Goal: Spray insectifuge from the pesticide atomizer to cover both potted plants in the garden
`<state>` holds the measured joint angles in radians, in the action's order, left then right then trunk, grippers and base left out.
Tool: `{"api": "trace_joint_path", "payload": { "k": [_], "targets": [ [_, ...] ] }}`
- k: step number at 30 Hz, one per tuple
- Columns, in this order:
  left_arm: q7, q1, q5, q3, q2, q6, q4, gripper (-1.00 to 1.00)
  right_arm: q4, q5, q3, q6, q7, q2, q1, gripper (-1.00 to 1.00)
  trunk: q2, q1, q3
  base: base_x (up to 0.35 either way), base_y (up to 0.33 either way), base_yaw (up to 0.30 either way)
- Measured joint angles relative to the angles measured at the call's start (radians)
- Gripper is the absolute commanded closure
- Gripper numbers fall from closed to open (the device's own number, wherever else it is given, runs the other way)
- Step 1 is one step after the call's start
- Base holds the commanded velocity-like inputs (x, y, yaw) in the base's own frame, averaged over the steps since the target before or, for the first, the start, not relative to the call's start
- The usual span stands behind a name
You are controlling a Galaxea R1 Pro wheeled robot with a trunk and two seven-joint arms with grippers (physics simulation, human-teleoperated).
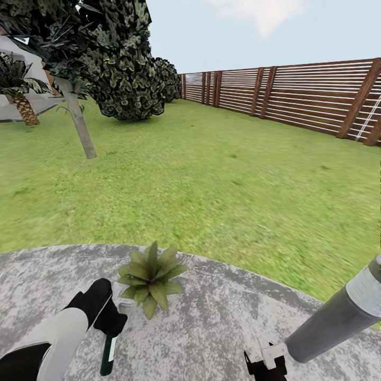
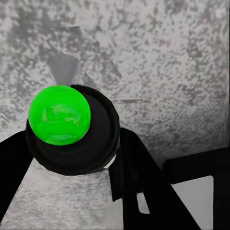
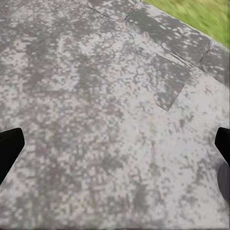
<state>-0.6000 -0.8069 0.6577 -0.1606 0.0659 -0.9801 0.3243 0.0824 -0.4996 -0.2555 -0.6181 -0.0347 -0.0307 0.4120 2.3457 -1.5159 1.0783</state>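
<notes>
The left pincer [image 1: 108, 323] is closed around the pesticide atomizer [image 1: 109, 353], which hangs below it over the round grey patio [image 1: 222, 317]; in the head view the bottle's dark green body and pale label show beneath the black fingers. In the left wrist view the fingers [image 2: 132, 172] flank the bottle's dark round body [image 2: 103, 139], which is seen end-on with a bright green disc at its middle, and a faint pale cone fans out from it over the speckled paving, which I take to be spray, though it is too faint to be sure. Just beside the left pincer, toward the lawn, stands one potted plant [image 1: 151, 278], a low rosette of pointed green leaves near the patio's edge. The right pincer [image 1: 264, 365] sits low over the same paving with its fingers [image 3: 9, 148] wide apart and nothing between them. Beyond the patio lie the lawn [image 1: 211, 180], a dark bush [image 1: 127, 79], a palm [image 1: 21, 90] and the brown slatted fence [image 1: 296, 95]. The pick-up looks done and the spraying step is in hand. The nozzle seems aimed at the stone, not the leaves, so the next move calls for turning the left wrist toward the rosette and wetting it all over, then finding the second plant.
</notes>
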Motion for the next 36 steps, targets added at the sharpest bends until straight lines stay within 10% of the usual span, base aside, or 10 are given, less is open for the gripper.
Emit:
{"api": "trace_joint_path", "payload": {
  "k": [19,36],
  "targets": [
    [-0.004,-0.041,0.000,0.006,-0.020,-0.015,0.007,1.00,0.000,-0.001,0.001,0.000,0.000,0.003,0.000,-1.00,0.000,0.000,0.000,-0.001,-0.002,0.000],
    [-0.005,-0.047,0.003,0.007,-0.116,-0.015,0.005,1.00,0.000,-0.001,0.001,0.000,0.000,0.003,0.000,-1.00,0.000,0.000,0.000,0.000,0.000,0.000]
  ]
}}
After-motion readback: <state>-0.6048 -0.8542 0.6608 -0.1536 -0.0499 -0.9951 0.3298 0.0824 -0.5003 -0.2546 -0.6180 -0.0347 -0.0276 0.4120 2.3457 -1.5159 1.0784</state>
